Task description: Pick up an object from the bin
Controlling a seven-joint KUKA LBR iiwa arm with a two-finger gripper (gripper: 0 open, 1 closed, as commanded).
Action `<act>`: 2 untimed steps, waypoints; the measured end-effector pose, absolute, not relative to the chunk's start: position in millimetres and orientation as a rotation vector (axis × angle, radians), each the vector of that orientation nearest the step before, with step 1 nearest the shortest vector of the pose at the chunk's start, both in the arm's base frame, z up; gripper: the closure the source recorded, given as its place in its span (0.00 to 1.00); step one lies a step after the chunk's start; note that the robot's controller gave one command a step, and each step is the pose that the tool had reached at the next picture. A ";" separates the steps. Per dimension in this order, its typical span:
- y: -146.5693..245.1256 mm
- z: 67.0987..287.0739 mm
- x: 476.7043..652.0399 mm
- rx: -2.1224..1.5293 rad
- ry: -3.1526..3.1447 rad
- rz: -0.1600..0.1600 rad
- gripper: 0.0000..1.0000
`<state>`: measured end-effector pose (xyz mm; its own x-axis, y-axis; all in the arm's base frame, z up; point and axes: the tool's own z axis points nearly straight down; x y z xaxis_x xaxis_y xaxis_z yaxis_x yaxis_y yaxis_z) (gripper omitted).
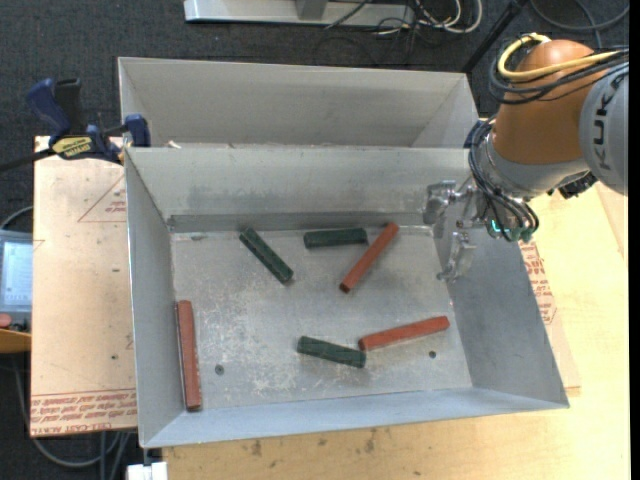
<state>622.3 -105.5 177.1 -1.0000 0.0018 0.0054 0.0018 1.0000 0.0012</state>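
My gripper (450, 258) hangs at the right side of the bin, above the floor near the right wall, with nothing between its fingers. Left of it a red-brown bar (369, 257) lies slanted near the back. Below it another red-brown bar (404, 334) rests on the floor, its left end touching a dark green bar (331, 352). A second dark green bar (335, 237) lies along the back wall.
One more dark green bar (266, 256) lies slanted at the back left. A long red-brown bar (188, 355) runs along the left wall. The arm with its orange cover comes in over the right rim.
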 end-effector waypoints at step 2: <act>-52.5 70.5 572.8 0.740 -3.056 -0.003 0.00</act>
<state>572.8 -52.5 70.5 -0.8893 -0.4574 -0.0032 -0.4574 0.8893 0.0011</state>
